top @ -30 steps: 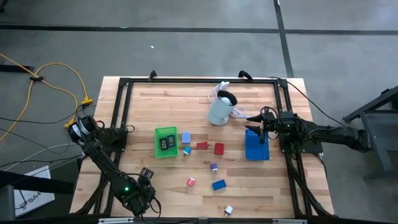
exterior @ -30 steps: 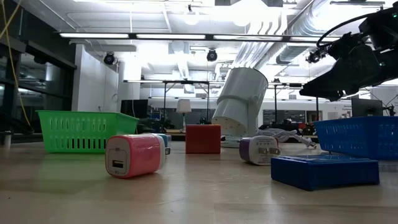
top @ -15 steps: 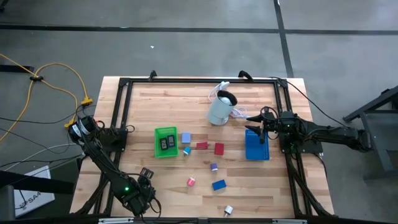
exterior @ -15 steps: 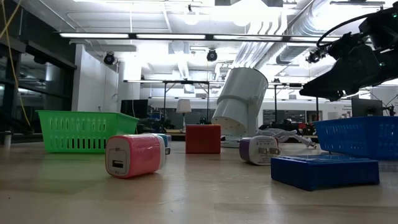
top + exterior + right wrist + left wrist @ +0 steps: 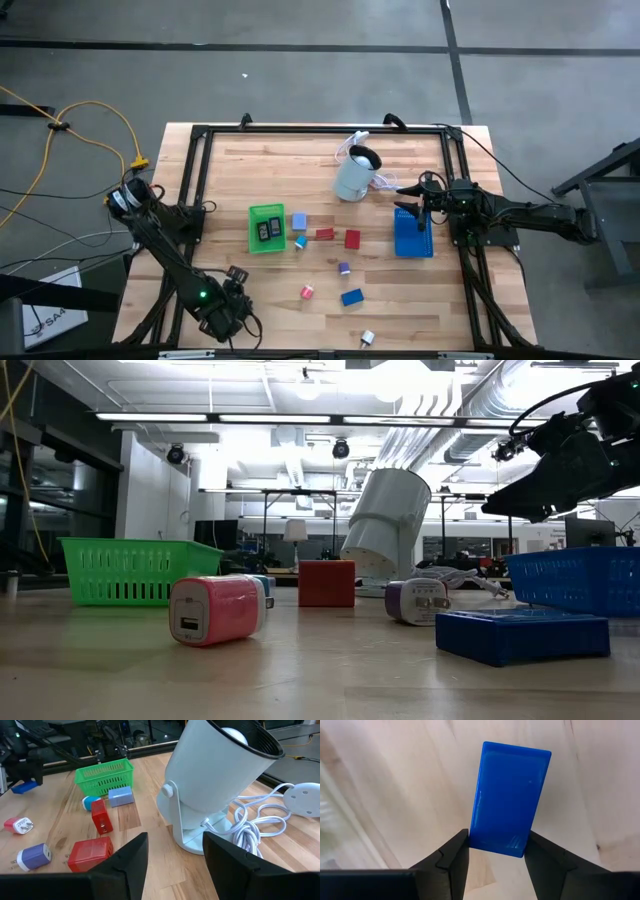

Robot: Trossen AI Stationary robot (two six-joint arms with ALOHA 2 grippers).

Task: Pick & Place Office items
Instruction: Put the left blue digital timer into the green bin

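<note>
The wooden table (image 5: 260, 160) carries a green tray (image 5: 266, 228) toward its left and a blue tray (image 5: 412, 236) toward its right, with a pale cylindrical appliance (image 5: 356, 174) and its white cord between them at the far side. The left gripper (image 5: 496, 851) is low at the table's near-left corner and is clamped on a flat blue block (image 5: 509, 797) — its fingers pinch one short end, and the block's long axis runs straight out ahead of them, above the bare wood. From there the green tray lies farther in over the table and is the nearer of the two by far, so my judgement is that the left arm carries the block there. The right gripper (image 5: 172, 854) waits with its fingers parted and empty, beside the blue tray and facing the appliance. The other office items — a red block (image 5: 352, 239), a blue one (image 5: 351, 297), a pink plug (image 5: 307, 291), a purple plug (image 5: 344, 268) — lie scattered between the trays. No brand, label or writing can be read.
</note>
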